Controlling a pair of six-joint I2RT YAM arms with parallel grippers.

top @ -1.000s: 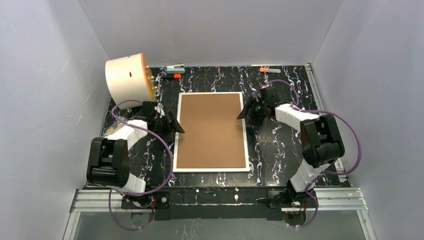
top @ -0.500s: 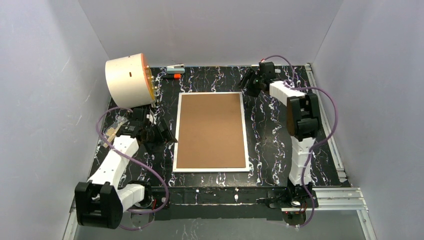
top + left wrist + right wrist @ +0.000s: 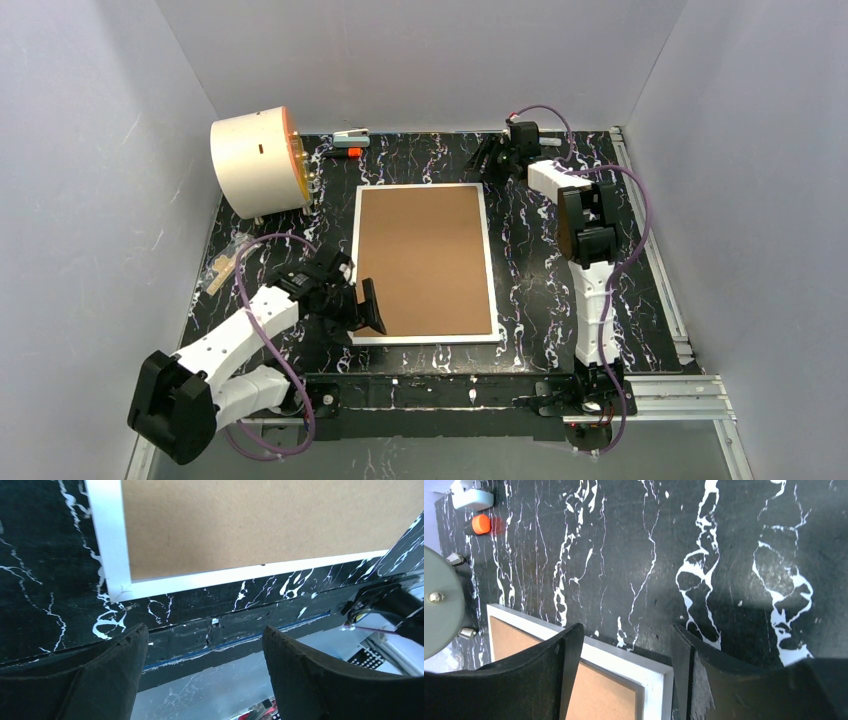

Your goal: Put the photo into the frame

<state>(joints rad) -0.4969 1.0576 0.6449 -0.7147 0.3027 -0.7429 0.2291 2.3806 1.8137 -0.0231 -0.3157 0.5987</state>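
The frame [image 3: 424, 262] lies flat mid-table with its brown board back up and a thin white rim. The photo is not in view. My left gripper [image 3: 367, 309] is open and empty at the frame's near-left corner; in the left wrist view the white corner [image 3: 111, 582] lies just beyond the open gripper [image 3: 204, 630]. My right gripper [image 3: 488, 156] is open and empty at the frame's far-right corner; in the right wrist view that corner [image 3: 651, 677] sits between the spread fingers of the gripper [image 3: 626, 627].
A cream cylinder with an orange face [image 3: 255, 162] lies on its side at the far left. A small grey-white tool [image 3: 351, 133] and an orange-capped marker [image 3: 346, 151] lie near the back wall. A small packet [image 3: 221, 266] lies left. The table's near edge [image 3: 220, 635] is right under the left gripper.
My left gripper has moved from the frame's left edge down to its near-left corner. My right gripper has moved from the frame's right edge to its far-right corner. The frame has not moved.
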